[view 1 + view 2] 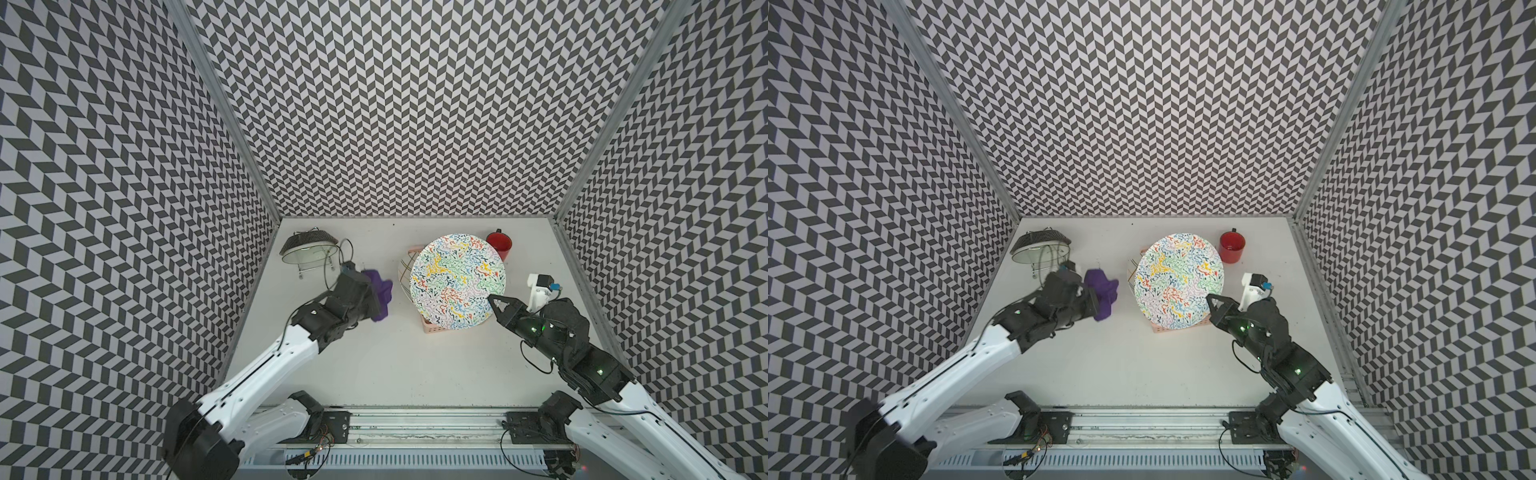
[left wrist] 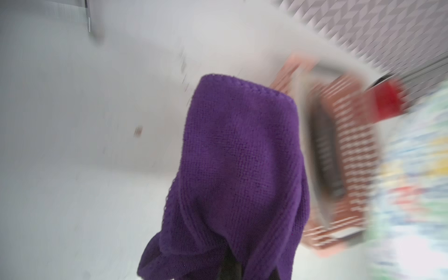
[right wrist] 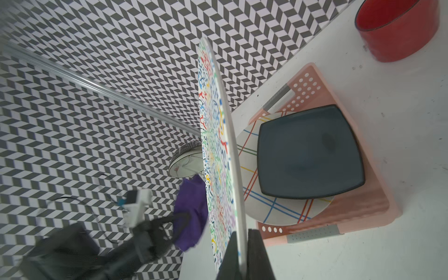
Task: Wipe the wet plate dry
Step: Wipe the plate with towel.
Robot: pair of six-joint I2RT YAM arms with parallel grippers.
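Observation:
The round white plate [image 1: 457, 282] [image 1: 1179, 282] with colourful squiggles stands on edge above a pink tray, seen edge-on in the right wrist view [image 3: 215, 145]. My right gripper [image 1: 492, 300] [image 1: 1212, 299] [image 3: 242, 242] is shut on the plate's near right rim. To the plate's left, my left gripper [image 1: 370, 297] [image 1: 1096, 299] is shut on a purple cloth [image 1: 380, 286] [image 1: 1102, 286], raised off the table and apart from the plate. In the left wrist view the cloth [image 2: 242, 157] drapes over the jaws and hides most of them.
Under the plate, the pink perforated tray [image 1: 432, 328] [image 3: 363, 218] holds a dark square plate [image 3: 310, 152] on a striped round plate [image 3: 278, 211]. A red mug [image 1: 500, 244] [image 1: 1232, 246] stands at the back right. A wire rack with a bowl [image 1: 307, 249] is back left.

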